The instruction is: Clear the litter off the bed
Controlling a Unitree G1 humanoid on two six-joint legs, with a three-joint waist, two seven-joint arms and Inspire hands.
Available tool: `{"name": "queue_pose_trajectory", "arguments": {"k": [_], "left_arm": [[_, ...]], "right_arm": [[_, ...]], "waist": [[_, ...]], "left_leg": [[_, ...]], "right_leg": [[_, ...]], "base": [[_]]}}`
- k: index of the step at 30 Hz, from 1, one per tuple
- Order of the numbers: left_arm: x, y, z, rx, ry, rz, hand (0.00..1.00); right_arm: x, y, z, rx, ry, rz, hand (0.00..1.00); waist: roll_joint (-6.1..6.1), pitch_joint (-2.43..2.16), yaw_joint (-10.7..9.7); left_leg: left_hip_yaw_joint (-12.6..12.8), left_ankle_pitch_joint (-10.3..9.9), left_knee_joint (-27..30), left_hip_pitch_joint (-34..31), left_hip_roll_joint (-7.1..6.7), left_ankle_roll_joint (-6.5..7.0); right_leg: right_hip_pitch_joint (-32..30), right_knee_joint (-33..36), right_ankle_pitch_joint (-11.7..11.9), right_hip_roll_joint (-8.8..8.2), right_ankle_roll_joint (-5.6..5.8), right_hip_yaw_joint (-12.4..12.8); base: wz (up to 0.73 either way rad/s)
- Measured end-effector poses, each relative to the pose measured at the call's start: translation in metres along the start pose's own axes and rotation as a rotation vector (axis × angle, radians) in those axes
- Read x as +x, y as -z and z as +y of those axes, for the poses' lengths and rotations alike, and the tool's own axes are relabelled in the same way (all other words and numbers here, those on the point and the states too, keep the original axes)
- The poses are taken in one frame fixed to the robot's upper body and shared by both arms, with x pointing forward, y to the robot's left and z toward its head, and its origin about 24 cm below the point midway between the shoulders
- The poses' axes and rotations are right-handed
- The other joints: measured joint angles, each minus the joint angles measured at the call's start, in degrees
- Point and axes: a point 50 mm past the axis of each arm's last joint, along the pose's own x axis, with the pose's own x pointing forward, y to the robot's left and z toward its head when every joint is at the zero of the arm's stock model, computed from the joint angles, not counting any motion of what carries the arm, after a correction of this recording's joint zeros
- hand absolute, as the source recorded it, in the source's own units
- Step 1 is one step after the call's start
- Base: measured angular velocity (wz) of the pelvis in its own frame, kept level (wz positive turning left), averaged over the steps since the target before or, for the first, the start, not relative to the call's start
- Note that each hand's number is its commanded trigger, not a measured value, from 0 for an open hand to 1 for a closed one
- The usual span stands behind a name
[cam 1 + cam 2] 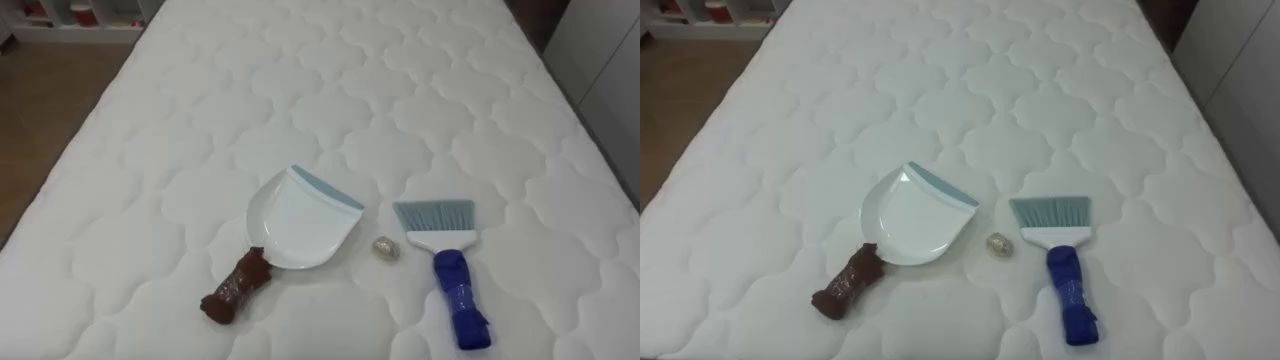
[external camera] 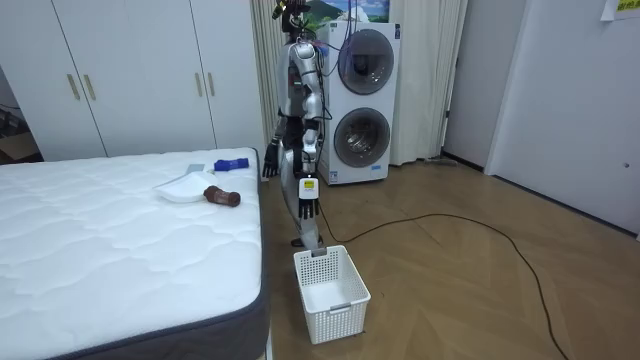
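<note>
Three things lie on the bed [image 1: 150, 150], all near the end where your robot stands. To the left you have a white dustpan [image 1: 300, 220] with a blue-grey lip. The lip points up the mattress, and its brown wrapped handle [image 1: 232, 288] angles back toward the robot's left. To the right is a hand brush [image 1: 448, 250] with pale blue bristles [image 1: 433, 213] fanned up the bed and a blue wrapped grip [image 1: 460, 295] pointing back. Between them sits a small beige crumpled wad [image 1: 385, 247]. It is just beside the dustpan's right edge and the brush's white collar, touching neither as far as you can see. That wad is the only litter you can spot on the quilted white surface.

Room view: the robot stands upright on the wooden floor [image 2: 480, 280] at the bed's end, on the room view's right of the mattress, facing it. A stacked washer and dryer [image 2: 365, 100] stand behind the robot. Both arms hang down. The left hand [image 2: 308, 207], on the side nearer the camera, is low beside the leg; the right hand [image 2: 270, 163] is by the mattress corner. Both sets of fingers hang loose and apart, holding nothing.

A white slatted basket [image 2: 340, 322] sits on the floor just in front of the robot's feet, near the bed's corner. White wardrobe doors [image 2: 130, 70] line the wall beyond the bed.
</note>
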Motion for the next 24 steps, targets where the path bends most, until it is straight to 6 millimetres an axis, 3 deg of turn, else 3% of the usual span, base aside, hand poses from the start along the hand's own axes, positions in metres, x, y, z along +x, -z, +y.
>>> {"name": "queue_pose_trajectory", "arguments": {"k": [17,24], "left_arm": [[0.000,0.002,0.000,0.046,-0.048,-0.006,0.00],[-0.002,-0.014,0.013,-0.024,-0.163,-0.108,0.00]], "right_arm": [[-0.002,0.008,-0.001,0.048,0.032,-0.015,0.00],[-0.002,0.008,-0.001,0.047,0.045,-0.028,0.00]], "waist": [[-0.52,-0.12,0.0],[-0.94,-0.43,0.2]], "left_leg": [[-0.2,0.0,0.1,0.2,-0.05,0.00],[-0.3,0.0,0.2,0.0,-0.05,0.00]], "right_leg": [[0.1,0.1,-0.1,-0.05,-0.01,-0.2],[-0.1,0.1,-0.1,-0.04,-0.01,-0.3]], "base": [[0.00],[0.00]]}}
